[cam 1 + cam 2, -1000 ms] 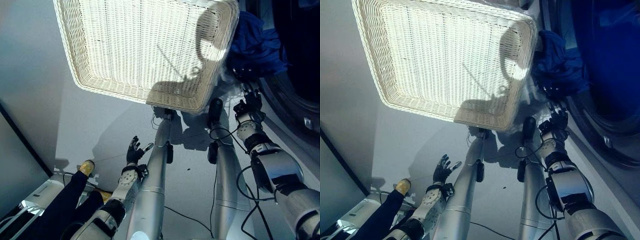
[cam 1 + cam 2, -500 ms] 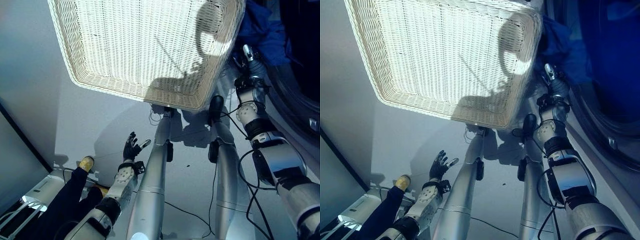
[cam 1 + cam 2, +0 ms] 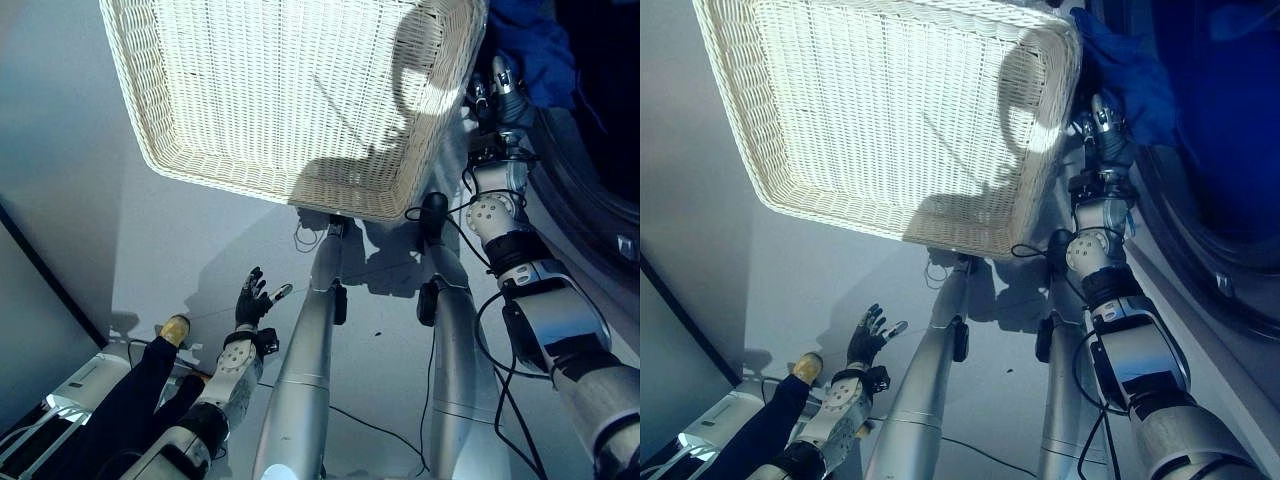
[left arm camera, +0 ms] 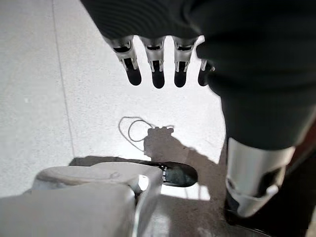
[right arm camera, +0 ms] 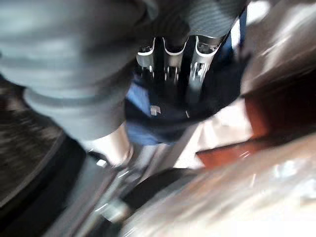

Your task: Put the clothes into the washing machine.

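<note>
A rectangular woven white basket [image 3: 290, 95] sits beside the crumpled blue clothes [image 3: 1125, 75] at the washing machine [image 3: 600, 130] opening. The right hand [image 3: 1102, 120] reaches them; its grip is unclear. The left hand [image 3: 252, 298] hangs relaxed, fingers [image 4: 157, 66] straight over pale floor [image 4: 39, 98].

Pretty harsh light in here, coming from high up and behind the robot. It blasts the white wicker basket [image 3: 290, 95] so the weave is nearly washed out in the middle, and a hard rounded shadow falls across its right corner. Sharp dark shadows sit on the pale floor [image 3: 190, 240] under the basket too. Over at the washing machine [image 3: 1210, 150] it goes dim fast, the drum is almost black and the blue clothes [image 3: 1130, 75] look murky. The right wrist view is badly smeared with motion blur, fingers [image 5: 168, 61] barely crisp. The left wrist view is bright and clean, with a glary patch of floor.
</note>
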Tool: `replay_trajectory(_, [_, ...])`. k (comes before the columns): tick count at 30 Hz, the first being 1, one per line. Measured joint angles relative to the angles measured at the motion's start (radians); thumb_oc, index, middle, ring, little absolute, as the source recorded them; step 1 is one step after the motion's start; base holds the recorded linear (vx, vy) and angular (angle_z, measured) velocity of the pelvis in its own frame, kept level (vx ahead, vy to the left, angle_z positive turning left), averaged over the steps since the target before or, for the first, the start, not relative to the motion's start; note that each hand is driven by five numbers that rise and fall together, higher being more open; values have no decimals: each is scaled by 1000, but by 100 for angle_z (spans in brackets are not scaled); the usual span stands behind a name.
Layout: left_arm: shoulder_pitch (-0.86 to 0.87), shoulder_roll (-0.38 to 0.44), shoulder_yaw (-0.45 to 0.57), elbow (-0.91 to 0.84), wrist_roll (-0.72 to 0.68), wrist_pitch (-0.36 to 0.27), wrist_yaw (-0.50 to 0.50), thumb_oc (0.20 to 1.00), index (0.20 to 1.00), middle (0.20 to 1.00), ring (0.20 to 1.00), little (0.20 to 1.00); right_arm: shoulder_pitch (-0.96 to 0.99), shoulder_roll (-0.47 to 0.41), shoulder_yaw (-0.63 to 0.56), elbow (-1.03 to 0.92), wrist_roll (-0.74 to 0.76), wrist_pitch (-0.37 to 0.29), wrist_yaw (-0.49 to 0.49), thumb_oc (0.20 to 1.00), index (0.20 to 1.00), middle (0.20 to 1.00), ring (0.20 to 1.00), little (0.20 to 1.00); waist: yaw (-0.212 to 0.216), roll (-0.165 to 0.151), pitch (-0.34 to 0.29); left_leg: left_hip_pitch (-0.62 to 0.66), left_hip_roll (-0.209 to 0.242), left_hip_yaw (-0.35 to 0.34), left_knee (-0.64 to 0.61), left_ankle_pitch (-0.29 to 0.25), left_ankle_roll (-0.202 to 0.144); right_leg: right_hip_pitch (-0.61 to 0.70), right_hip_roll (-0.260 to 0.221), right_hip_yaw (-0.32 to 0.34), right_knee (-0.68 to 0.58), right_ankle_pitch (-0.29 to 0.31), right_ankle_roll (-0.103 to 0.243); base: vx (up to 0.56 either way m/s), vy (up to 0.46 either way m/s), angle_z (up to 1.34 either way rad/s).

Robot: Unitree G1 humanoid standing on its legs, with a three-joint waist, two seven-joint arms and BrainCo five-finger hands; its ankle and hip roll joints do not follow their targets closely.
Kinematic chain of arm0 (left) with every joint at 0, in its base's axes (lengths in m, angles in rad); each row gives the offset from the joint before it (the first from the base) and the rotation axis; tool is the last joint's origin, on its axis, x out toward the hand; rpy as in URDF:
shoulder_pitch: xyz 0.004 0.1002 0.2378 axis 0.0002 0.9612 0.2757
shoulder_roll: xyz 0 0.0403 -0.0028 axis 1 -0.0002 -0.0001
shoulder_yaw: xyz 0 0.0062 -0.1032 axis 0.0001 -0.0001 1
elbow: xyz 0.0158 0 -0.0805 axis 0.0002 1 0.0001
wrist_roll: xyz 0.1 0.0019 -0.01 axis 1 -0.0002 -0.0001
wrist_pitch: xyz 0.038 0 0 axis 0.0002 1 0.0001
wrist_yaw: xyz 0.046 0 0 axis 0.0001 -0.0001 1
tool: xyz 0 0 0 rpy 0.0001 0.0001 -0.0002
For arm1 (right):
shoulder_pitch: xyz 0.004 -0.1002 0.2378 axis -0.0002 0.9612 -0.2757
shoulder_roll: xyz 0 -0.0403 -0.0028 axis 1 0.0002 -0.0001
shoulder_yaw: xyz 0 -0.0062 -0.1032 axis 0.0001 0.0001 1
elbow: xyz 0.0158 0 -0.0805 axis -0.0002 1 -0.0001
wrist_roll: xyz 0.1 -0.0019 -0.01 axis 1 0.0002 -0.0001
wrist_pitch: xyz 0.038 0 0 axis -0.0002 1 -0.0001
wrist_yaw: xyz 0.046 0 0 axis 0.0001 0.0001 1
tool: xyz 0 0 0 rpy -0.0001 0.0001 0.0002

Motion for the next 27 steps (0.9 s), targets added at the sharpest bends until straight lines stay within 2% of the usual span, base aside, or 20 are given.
replay_trajectory(8, [29, 1, 3, -13, 1, 1, 1, 1000, 1000, 1000, 1000, 1000, 34, -22, -53, -125, 105, -85, 1, 200, 200, 200, 200, 200, -32, 0, 0, 72, -2, 13, -14, 0, 0, 65, -6, 9, -7, -3, 6, -33, 11, -1])
replay_trajectory(16, [31, -2, 5, 6, 1, 33, 1, 1000, 1000, 1000, 1000, 1000, 124, -29, -98, -169, 134, -106, -13, 200, 200, 200, 200, 200, -61, -2, 1, 167, -5, 23, -12, -8, 9, 164, -5, 16, -29, -2, 16, -11, -7, -2])
replay_trajectory(19, [35, -1, 6, 30, 1, 45, -7, 1000, 1000, 1000, 1000, 1000, 124, -67, -129, -161, 297, -115, 8, 200, 200, 200, 200, 200, -57, -2, 1, 215, -2, 31, -14, -14, 15, 223, 2, 24, -60, 7, 27, 2, -42, -8])
replay_trajectory(24, [39, 3, 23, 65, 1, 67, -22, 1000, 1000, 1000, 1000, 1000, 100, -62, -165, -128, 529, -137, 32, 200, 200, 200, 200, 200, -51, -9, 6, 259, -2, 39, -42, -6, 31, 275, 3, 28, -102, 33, 32, 7, -67, -3])
replay_trajectory(27, [40, 9, 22, 71, 1, 80, -28, 1000, 1000, 1000, 1000, 1000, 52, -64, -215, -28, 681, -209, 0, 200, 200, 200, 200, 200, -50, -14, 9, 297, -3, 39, -68, -1, 38, 320, -5, 24, -138, 41, 44, 33, -74, 2])
